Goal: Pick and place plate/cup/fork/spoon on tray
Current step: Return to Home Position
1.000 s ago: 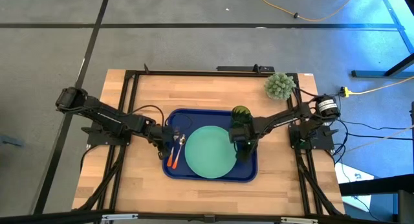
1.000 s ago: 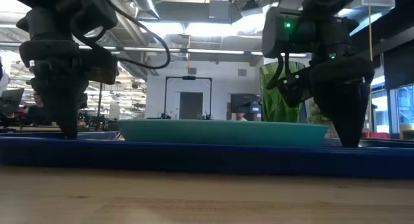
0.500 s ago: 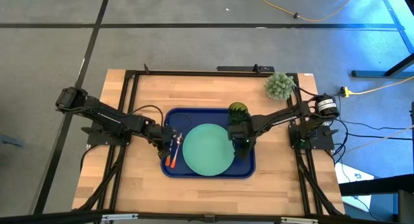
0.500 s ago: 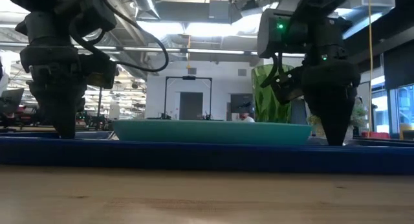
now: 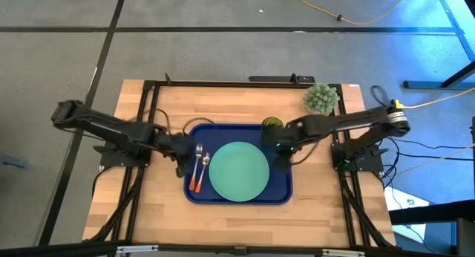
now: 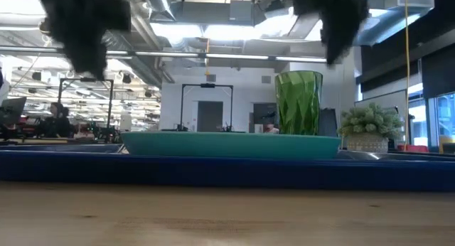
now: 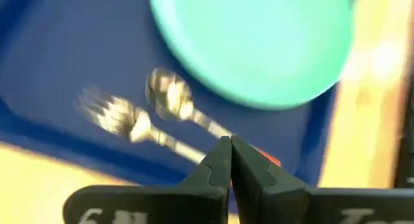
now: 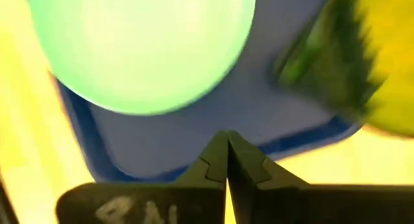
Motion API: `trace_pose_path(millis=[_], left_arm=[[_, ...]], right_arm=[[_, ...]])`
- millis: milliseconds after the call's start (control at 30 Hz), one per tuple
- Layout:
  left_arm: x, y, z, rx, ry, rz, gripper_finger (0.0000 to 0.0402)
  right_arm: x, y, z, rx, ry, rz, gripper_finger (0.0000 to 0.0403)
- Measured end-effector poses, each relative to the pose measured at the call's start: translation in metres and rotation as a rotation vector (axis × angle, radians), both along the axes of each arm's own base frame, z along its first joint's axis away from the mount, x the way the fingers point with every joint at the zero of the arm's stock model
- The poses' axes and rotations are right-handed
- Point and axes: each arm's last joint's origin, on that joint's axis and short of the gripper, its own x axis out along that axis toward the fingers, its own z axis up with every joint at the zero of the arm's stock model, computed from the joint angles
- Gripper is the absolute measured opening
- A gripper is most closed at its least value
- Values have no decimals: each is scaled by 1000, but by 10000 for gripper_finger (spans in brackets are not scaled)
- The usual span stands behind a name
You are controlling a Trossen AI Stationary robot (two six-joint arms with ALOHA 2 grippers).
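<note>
Raised above tray point(image 5: 280, 186), left end effector point(image 7: 229, 141) and right end effector point(image 8: 227, 134) closed, plate point(image 5: 239, 170), cup point(image 5: 272, 125), fork point(image 7: 123, 120), spoon point(image 7: 167, 93) inside it

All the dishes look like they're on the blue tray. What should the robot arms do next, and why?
Probably pull both back toward their own sides, away from the tray. The plate, cup, fork and spoon all sit on it, and the left gripper and right gripper hang above it, fingers shut on nothing, so nothing seems left to pick up.
</note>
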Motion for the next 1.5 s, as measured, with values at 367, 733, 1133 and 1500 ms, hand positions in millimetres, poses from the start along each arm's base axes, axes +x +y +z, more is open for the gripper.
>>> trace_pose_path(millis=[367,733,1133,1500], left_arm=[[-68,29,119,227,-510,-19,0],[-172,40,141,401,-808,116,0],[-236,44,131,617,-967,242,0],[-236,47,114,649,-892,277,0]], right_arm=[[-65,-14,114,-252,-447,100,3],[-144,-35,141,-321,-621,95,2],[-226,-35,118,-281,-856,99,1],[-305,-32,70,-348,-1082,146,0]])
